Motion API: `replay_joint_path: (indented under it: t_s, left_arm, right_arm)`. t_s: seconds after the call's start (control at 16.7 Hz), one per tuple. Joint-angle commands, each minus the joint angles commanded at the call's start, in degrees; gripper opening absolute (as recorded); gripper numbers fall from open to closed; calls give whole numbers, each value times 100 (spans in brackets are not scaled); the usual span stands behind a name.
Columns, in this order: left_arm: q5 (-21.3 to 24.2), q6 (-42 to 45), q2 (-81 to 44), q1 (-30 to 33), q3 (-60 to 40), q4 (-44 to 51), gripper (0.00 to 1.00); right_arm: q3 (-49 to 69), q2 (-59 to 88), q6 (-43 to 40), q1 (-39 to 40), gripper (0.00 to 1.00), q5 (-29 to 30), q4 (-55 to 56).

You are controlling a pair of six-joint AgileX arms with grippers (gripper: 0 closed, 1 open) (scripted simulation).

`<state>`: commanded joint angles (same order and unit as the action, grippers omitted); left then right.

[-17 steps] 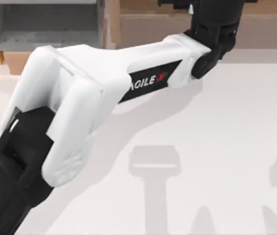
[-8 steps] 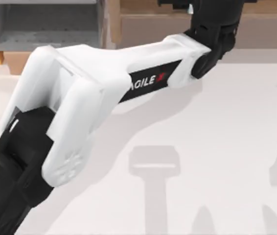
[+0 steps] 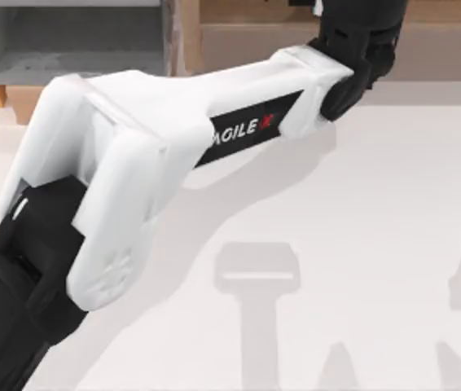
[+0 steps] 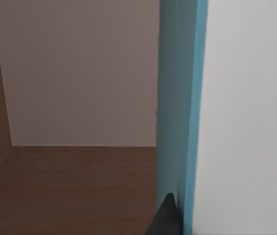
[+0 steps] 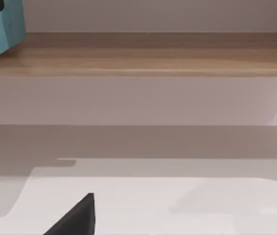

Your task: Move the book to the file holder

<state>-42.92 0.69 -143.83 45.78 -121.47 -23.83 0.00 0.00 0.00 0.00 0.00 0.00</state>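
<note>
Over the far edge of the worktop, left arm stretched toward the brown shelf.
Left jaws gripping the book, upright, teal, above the shelf board. File holder far left, well apart from the book. Right jaws: cannot tell; one dark fingertip low over the worktop.

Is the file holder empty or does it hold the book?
Empty as far as visible: the file holder shows bare grey walls; the book is elsewhere.

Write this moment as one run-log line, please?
left arm: reaching to the shelf | book: upright at left gripper, over brown shelf | file holder: no book inside | right arm: idle
</note>
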Motion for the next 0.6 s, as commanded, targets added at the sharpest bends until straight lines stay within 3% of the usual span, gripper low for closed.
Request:
replay_joint_path:
  t_s: [0.36, 0.6]
  left_arm:
    - [-51, 116, 103, 61, 185, -113, 0]
    - [-299, 754, 733, 393, 1221, -590, 0]
  right_arm:
    - [0, 0, 0, 0, 100, 0, 0]
    - [0, 0, 0, 0, 100, 0, 0]
